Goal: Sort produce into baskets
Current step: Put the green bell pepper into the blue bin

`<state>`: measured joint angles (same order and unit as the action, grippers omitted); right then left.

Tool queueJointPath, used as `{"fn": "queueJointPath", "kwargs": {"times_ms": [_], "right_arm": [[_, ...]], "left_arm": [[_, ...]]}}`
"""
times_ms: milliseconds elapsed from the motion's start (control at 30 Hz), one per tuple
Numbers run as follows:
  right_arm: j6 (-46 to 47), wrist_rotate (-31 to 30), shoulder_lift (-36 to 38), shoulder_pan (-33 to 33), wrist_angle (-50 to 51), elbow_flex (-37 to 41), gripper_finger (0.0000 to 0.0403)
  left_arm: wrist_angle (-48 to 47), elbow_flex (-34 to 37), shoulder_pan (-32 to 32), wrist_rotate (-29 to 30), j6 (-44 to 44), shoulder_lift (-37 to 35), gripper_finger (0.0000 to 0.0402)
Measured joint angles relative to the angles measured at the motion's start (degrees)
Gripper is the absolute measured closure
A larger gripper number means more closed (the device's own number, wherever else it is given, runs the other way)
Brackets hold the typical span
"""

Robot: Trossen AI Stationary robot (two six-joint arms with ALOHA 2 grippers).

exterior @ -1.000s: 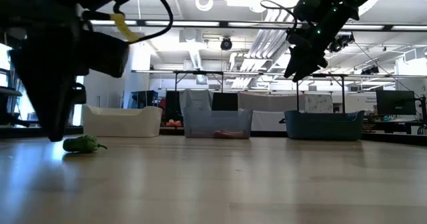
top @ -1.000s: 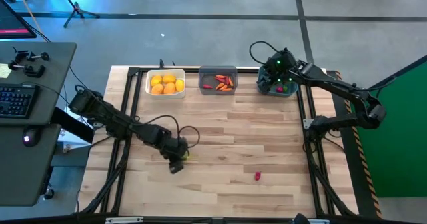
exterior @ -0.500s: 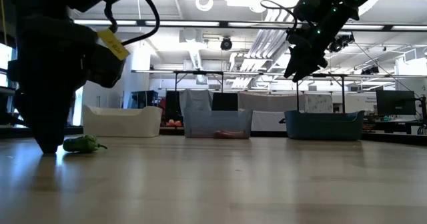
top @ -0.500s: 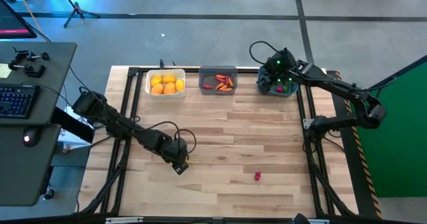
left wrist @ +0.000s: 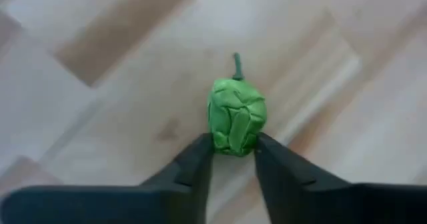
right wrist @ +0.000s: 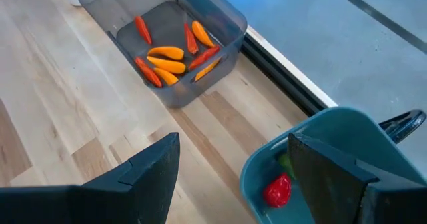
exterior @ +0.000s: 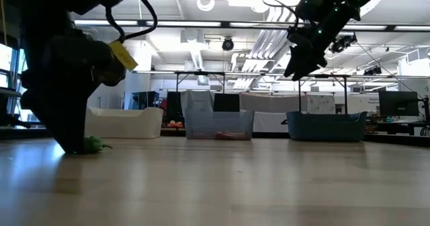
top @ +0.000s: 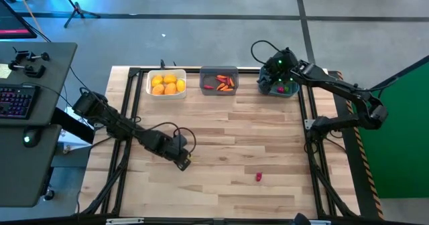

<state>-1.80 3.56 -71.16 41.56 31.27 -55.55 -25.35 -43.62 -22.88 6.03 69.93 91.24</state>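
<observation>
A small green stemmed piece of produce (left wrist: 236,114) lies on the wooden table near its left front. My left gripper (left wrist: 233,147) stands over it, pointing steeply down, closed on it; in the low view only the piece's tip (exterior: 96,144) shows beside the fingers. My right gripper (right wrist: 233,164) hangs open over the dark teal basket (top: 281,89) at the far right, holding nothing. A white basket (top: 167,84) holds round yellow-orange fruits. A grey basket (top: 219,81) holds slim orange-red pieces. My left gripper pinches the green piece between its two fingers (left wrist: 200,154), at the end opposite the stem (left wrist: 233,144). The fingers come from above, slanting steeply down. The piece lies on the table, stem pointing away from the fingers.
A small red piece (top: 258,177) lies alone on the table toward the front right. The teal basket holds a red bit (right wrist: 277,191) and a green bit. The three baskets stand in a row along the far edge. Black rails (top: 127,118) frame the table.
My left gripper has rolled about its own axis and shifted slightly over the green piece. In the low view the piece lay in plain sight beside the fingers; now they cover most of it. The piece has stayed on the table.
</observation>
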Motion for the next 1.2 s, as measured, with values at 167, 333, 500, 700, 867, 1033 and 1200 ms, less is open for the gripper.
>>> {"fn": "queueJointPath", "kwargs": {"times_ms": [167,333,500,700,867,1033,1200], "right_arm": [[-1.95,0.11,0.0,0.0,-0.57,0.0,0.0135],[-1.58,6.45,0.48,-0.2,-0.47,0.0,0.0135],[4.65,23.46,2.03,-3.56,-4.37,0.0,0.0135],[12.77,26.84,2.51,-13.1,-18.15,0.0,0.0135],[20.69,21.23,2.51,-19.38,-29.72,-0.04,0.0135],[25.28,12.33,2.51,-23.25,-36.87,-0.04,0.0135],[26.37,3.36,2.46,-26.74,-43.48,-0.04,0.0135]], "left_arm": [[1.04,0.11,0.83,2.67,-1.31,0.1,0.039],[4.69,0.13,3.17,-0.56,-9.92,-0.9,0.0394],[12.33,0.13,10.73,-0.44,-23.19,-4.84,0.0399],[36.77,0.13,27.09,-9.78,-36.8,-6.46,0.0401],[58.0,0.02,36.77,-18.7,-39.17,-6.07,0.0401],[65.85,-2.3,41.73,-23.67,-39.16,-6.03,0.0401],[64.37,-8.43,42.47,-28.78,-42.26,-6.03,0.0401]]}}
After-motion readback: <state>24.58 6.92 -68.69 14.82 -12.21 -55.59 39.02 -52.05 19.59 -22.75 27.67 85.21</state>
